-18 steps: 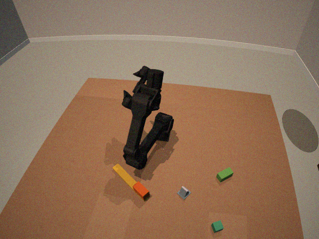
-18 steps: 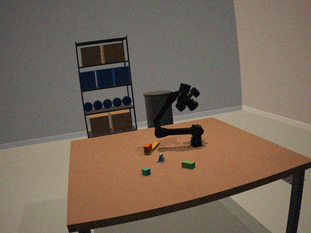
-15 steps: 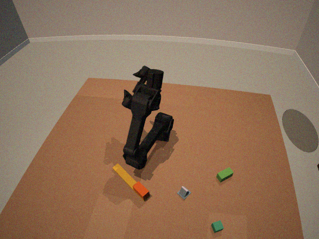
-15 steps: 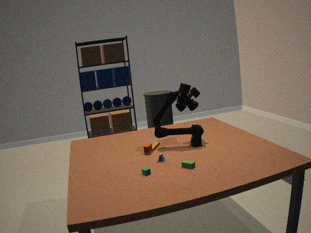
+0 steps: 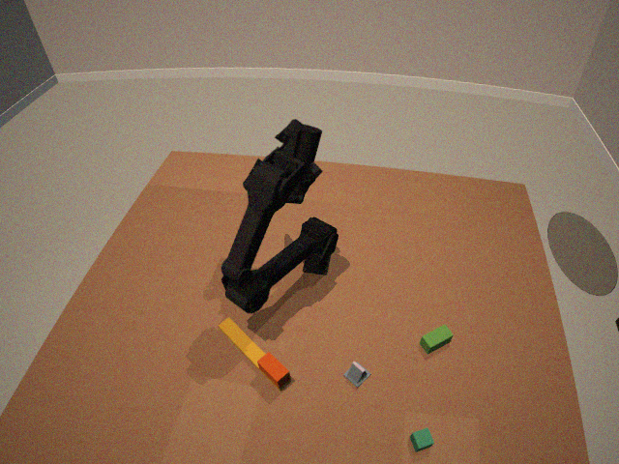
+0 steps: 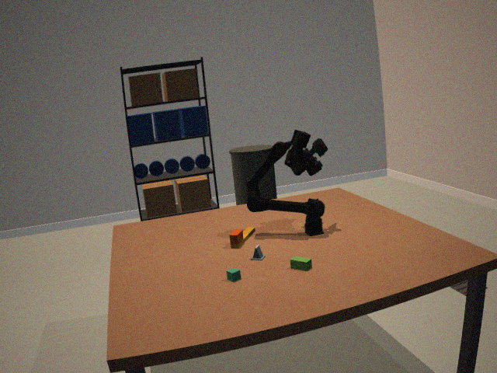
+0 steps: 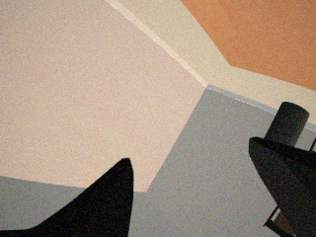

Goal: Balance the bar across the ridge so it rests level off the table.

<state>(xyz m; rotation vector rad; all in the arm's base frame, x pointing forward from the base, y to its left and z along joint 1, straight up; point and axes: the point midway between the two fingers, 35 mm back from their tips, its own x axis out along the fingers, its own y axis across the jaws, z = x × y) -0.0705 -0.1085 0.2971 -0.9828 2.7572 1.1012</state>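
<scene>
From my station I see the long, flat yellow bar with a blocky orange-red end (image 5: 243,342) (image 6: 248,233) lying on the brown, faintly grained tabletop (image 5: 450,259) (image 6: 180,297), near the small grey wedge-shaped ridge on its square plate (image 5: 357,374) (image 6: 258,253) but apart from it. The ridge narrows to a thin pale top edge, with nothing across it.

My matte black gripper (image 6: 320,158) (image 7: 192,156) is raised well above the table, its 2 tapered fingers spread with nothing between them. In the wrist view both look smooth and dark, and they frame the plain walls.

1 bright green rectangular block (image 5: 436,338) (image 6: 300,263) and 1 small teal cube (image 5: 422,439) (image 6: 233,274) sit apart on the table, flat-faced and sharp-edged. I can read 0 labels or brand marks on any of these pieces.
</scene>
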